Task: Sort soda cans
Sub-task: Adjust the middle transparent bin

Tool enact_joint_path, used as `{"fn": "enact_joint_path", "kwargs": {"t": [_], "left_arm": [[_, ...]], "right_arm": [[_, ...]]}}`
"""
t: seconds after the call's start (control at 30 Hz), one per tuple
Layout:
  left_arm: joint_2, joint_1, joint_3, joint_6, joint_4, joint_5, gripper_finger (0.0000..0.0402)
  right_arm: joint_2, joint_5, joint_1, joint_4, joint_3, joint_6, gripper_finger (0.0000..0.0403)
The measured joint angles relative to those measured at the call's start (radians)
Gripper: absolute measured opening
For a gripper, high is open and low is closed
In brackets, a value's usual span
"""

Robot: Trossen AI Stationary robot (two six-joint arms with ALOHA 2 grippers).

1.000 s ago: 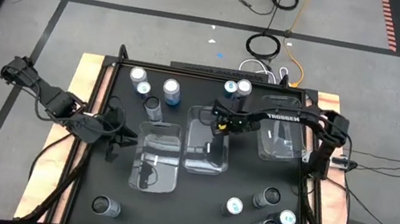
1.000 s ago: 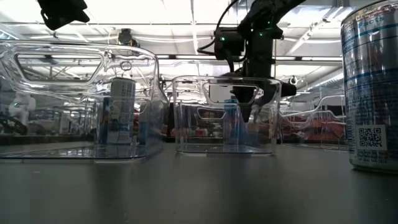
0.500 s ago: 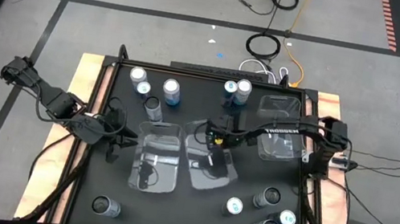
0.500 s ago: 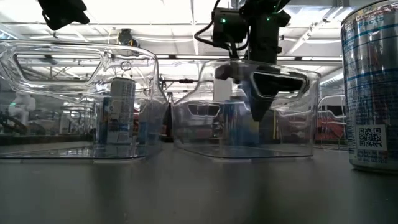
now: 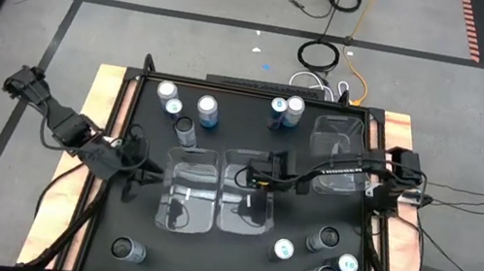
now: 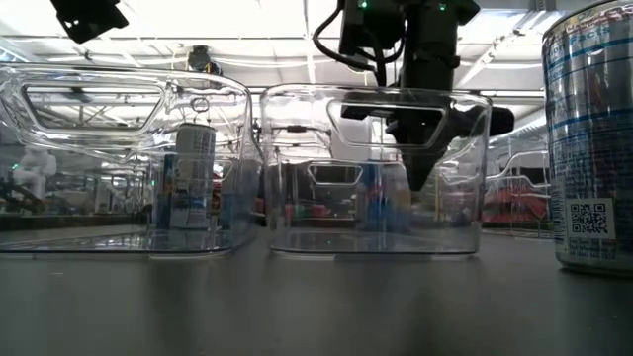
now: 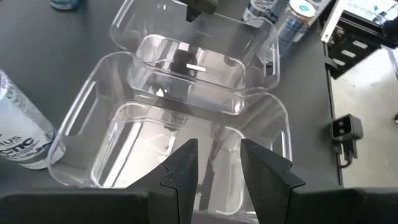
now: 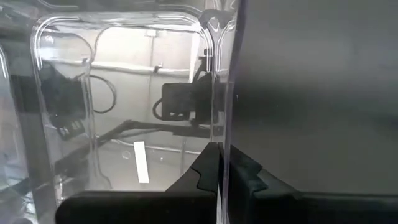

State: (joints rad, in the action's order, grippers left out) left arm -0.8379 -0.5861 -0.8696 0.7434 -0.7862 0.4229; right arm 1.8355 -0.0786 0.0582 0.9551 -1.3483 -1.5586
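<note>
Overhead coverage showed the right gripper (image 5: 252,179) closed on the wall of the middle clear bin (image 5: 243,217), beside the left clear bin (image 5: 184,200); soda cans (image 5: 184,108) stood scattered around the desk (image 5: 200,266). Low view showed that bin (image 6: 297,198) clamped at its rim. Left wrist view showed the left gripper (image 7: 219,163) empty, fingers (image 7: 183,168) closed to a narrow gap, above both bins. Right wrist view showed fingers (image 8: 208,165) pinching the transparent wall.

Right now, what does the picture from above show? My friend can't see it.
The right claw pinches the wall of the middle clear bin, which sits beside another bin by the left claw. Soda cans stand scattered around the dark table.
</note>
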Motion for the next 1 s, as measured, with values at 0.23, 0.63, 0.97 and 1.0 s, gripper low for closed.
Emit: {"fn": "enact_joint_path", "kwargs": {"t": [0.23,0.63,0.97,1.0], "left_arm": [[0.0,-0.048,0.0,0.003,0.0,0.0,0.0131],[0.0,-0.085,0.0,-0.017,0.0,0.0,0.0131],[0.0,-0.085,0.0,-0.018,-0.007,0.0,0.0131],[0.0,-0.085,0.0,-0.018,-0.011,0.0,0.0131]], "right_arm": [[0.0,-0.02,0.026,0.021,0.0,-0.054,0.0001],[0.0,-0.03,0.029,0.023,0.0,0.005,0.0],[0.0,-0.028,0.029,0.022,0.0,-0.011,0.0009],[-0.003,-0.028,0.029,0.021,0.001,-0.018,0.0013]]}}
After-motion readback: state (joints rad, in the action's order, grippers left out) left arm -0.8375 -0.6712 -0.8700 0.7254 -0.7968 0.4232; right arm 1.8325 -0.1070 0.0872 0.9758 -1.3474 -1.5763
